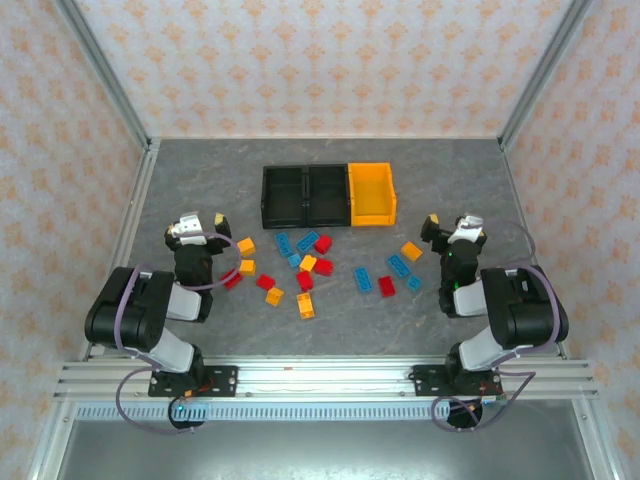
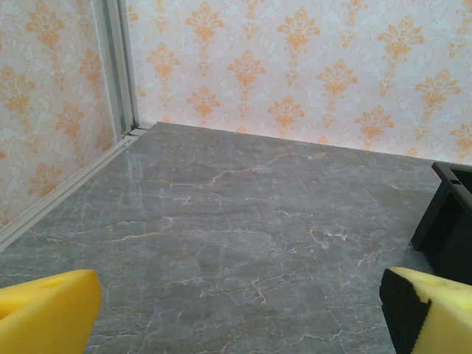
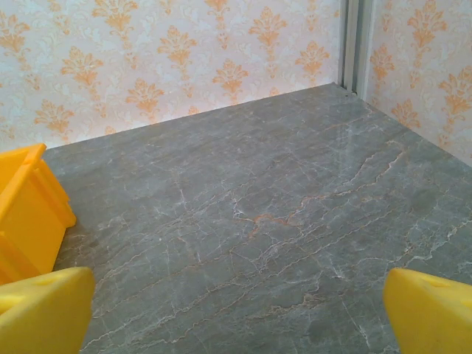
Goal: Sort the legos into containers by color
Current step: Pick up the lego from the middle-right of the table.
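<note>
Grey marbled tabletop, enclosed on three sides by orange-patterned wallpaper. Containers at upper centre of the top view, in a joined row: two black bins on the left, orange-yellow bin on the right. Legos loose on the tabletop just below that row, centre of frame: red, blue and orange-yellow pieces mixed, several touching, spread from left of centre to right of centre.

Left gripper left of centre in the top view, near the leftmost pieces. Fingers wide apart, holding nothing; yellow pads at both lower corners of the left wrist view, bare tabletop between. Black bin corner at right edge of that view.

Right gripper right of centre in the top view, near the rightmost orange-yellow piece. Fingers likewise wide, nothing gripped. Orange-yellow bin at left edge of the right wrist view.
</note>
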Robot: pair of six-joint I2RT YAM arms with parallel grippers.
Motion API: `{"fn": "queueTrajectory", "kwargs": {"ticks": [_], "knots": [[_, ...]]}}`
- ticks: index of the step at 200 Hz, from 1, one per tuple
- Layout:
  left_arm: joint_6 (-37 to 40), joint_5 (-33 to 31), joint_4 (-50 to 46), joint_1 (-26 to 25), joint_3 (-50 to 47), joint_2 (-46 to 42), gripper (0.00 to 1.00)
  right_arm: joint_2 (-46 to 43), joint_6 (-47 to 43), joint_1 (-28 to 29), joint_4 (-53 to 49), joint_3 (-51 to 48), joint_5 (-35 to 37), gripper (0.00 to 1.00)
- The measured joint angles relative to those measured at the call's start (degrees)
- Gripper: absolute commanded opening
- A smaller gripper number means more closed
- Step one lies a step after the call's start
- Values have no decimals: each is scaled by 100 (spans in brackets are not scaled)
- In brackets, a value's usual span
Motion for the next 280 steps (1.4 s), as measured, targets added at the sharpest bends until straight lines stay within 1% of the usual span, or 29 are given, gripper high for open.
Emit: {"fn": "queueTrajectory", "kwargs": {"ticks": [111,196,209,233,258,270,280], "knots": [[0,4,0,0,0,0,100,0,0,0,0,0,0,100],[-2,146,-9,52,4,0,100,0,2,0,0,0,2,100],[-4,144,-59,94,11,-13,100,-111,15,0,-225,48,4,100],[-7,122,-874,101,317,-402,100,-706,28,0,-1185,507,2,100],[-116,85,-1891,87,981,-927,100,-1261,205,0,-1757,949,-70,100],[-341,83,-2406,87,1287,-1167,100,-1469,402,0,-2074,1080,-149,100],[-782,109,-2918,92,1563,-1355,100,-1622,723,0,-2450,1198,-151,100]]}}
